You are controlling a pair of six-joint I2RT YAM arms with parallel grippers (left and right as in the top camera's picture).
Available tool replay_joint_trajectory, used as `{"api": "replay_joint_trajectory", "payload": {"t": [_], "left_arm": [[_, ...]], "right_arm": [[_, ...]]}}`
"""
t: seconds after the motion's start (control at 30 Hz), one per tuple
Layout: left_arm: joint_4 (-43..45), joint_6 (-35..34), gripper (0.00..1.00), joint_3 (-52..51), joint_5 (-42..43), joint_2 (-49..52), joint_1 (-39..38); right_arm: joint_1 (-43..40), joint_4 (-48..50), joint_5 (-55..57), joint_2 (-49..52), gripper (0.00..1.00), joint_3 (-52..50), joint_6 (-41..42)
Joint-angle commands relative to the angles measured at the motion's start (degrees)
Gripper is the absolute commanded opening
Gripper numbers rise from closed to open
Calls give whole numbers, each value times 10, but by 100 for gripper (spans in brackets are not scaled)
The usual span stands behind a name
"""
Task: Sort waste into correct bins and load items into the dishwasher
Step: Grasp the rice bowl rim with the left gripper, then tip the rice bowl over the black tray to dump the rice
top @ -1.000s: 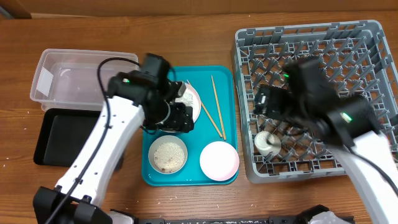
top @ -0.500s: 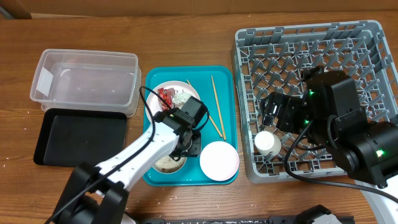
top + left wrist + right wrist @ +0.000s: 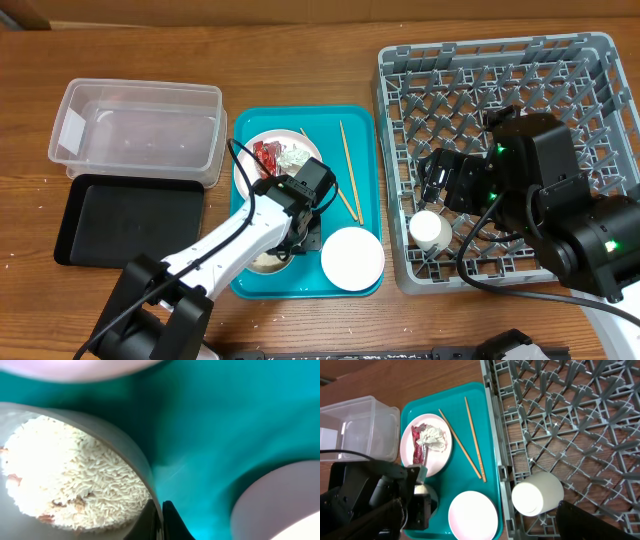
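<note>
My left gripper is shut on the rim of a white bowl that holds loose rice. One finger is inside the rim and one outside. From overhead the left arm covers most of that bowl on the teal tray. An empty white bowl sits to its right. The white plate carries a red and white wrapper. Two chopsticks lie beside it. My right gripper stands open over the grey dish rack, near the small white cup lying in it.
A clear plastic tub with a white label stands at the back left. The black tray lies in front of it. The rack fills the right side of the wooden table.
My left arm moved from the plate toward the front of the tray, and its gripper closed on the rice bowl's rim. The right arm shifted over the rack, then held still.
</note>
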Motion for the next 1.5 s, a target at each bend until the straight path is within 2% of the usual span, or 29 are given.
{"api": "replay_joint_trajectory", "payload": {"t": [0.0, 0.17, 0.33, 0.5, 0.53, 0.7, 0.83, 1.0, 1.17, 1.47], "left_arm": [[-52, 2, 4, 36, 15, -24, 0], [-146, 30, 4, 115, 2, -80, 19], [-156, 101, 4, 142, 79, -131, 114], [-163, 284, 4, 135, 323, -131, 359], [-166, 339, 4, 129, 403, -119, 440], [-193, 474, 4, 112, 587, -62, 615], [-240, 585, 4, 105, 692, -5, 709], [-334, 738, 4, 104, 773, 64, 783], [-396, 822, 4, 104, 775, 89, 823], [-392, 848, 4, 104, 775, 91, 838]], "right_arm": [[-2, 2, -1, -1, 99, 10, -2], [-2, 2, -1, -1, 99, 10, -2], [-2, 0, -1, -1, 99, 10, -2], [-2, 0, -1, -1, 99, 10, -2], [-2, 0, -1, -1, 99, 10, -2], [-2, 0, -1, -1, 99, 10, -2], [-2, 0, -1, -1, 99, 10, -2], [-2, 0, -1, -1, 99, 10, -2], [-2, 0, -1, -1, 99, 10, -2], [-2, 0, -1, -1, 99, 10, -2]]}}
